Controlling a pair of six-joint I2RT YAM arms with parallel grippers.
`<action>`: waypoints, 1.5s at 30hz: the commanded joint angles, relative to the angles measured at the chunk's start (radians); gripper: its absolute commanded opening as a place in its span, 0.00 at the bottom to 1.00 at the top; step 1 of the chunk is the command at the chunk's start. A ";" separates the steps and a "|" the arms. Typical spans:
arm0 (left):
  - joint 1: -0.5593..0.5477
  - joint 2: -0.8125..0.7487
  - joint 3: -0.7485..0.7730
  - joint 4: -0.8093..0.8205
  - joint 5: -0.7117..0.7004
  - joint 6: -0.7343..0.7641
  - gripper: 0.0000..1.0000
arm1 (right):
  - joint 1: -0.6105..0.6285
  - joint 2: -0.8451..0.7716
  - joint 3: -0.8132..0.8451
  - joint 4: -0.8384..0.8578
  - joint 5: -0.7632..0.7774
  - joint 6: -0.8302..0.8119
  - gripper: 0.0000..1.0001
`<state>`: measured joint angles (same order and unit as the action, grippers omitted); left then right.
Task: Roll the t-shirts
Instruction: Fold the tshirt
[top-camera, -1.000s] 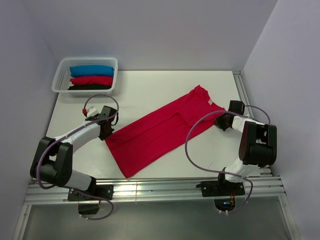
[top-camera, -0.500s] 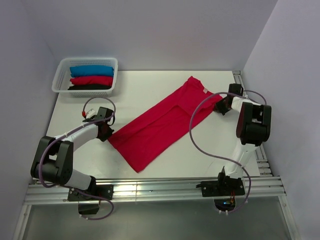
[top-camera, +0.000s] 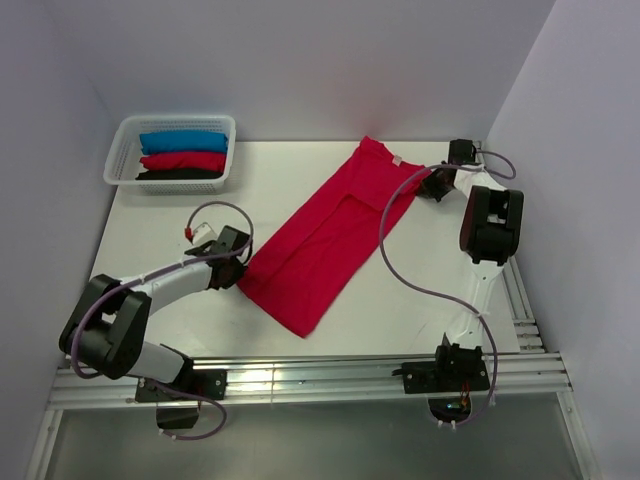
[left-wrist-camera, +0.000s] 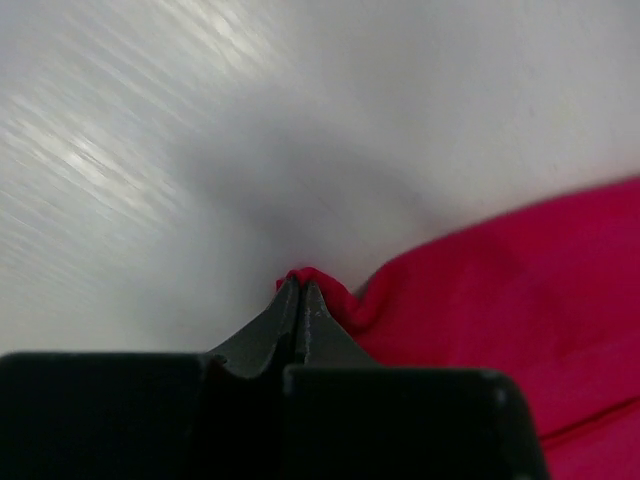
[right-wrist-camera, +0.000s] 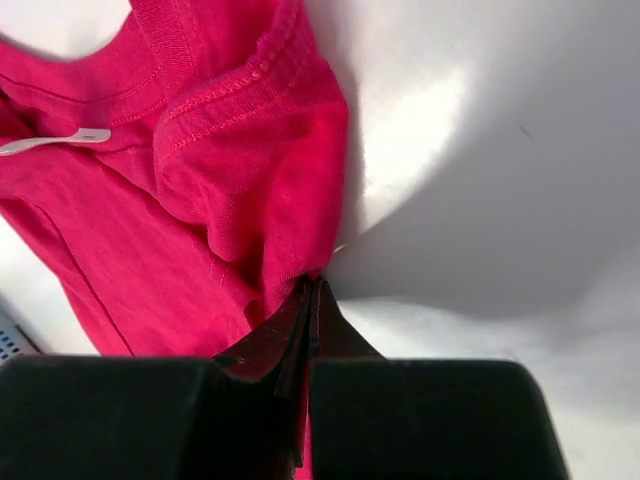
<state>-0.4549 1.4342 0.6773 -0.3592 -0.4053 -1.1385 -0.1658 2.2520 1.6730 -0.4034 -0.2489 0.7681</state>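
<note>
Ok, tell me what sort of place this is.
Probably a robot lab test cell, not a home: a plain white table boxed in by blank walls, two arms bolted to an aluminium rail, one red t-shirt laid out.

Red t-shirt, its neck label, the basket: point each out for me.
red t-shirt (top-camera: 322, 243), top view, middle of the folded body.
neck label (right-wrist-camera: 55, 141), right wrist view, middle of the white strip.
basket (top-camera: 117, 152), top view, left wall.

The t-shirt (top-camera: 325, 245) lies diagonally across mid-counter (top-camera: 290, 170); the basket (top-camera: 113, 165), holding rolled t-shirts (top-camera: 182, 160), sits far left.
</note>
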 joint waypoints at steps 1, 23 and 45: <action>-0.106 0.035 -0.054 -0.124 0.085 -0.108 0.00 | 0.022 0.061 0.082 -0.061 -0.018 -0.015 0.00; -0.586 -0.044 -0.162 -0.299 0.146 -0.434 0.00 | 0.035 0.127 0.217 -0.103 -0.004 -0.043 0.00; -0.870 -0.052 -0.180 -0.287 0.258 -0.550 0.01 | 0.225 0.214 0.376 -0.098 0.003 0.013 0.00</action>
<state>-1.2858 1.3060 0.5591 -0.4335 -0.2886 -1.6855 0.0349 2.4371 1.9858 -0.4824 -0.2619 0.7650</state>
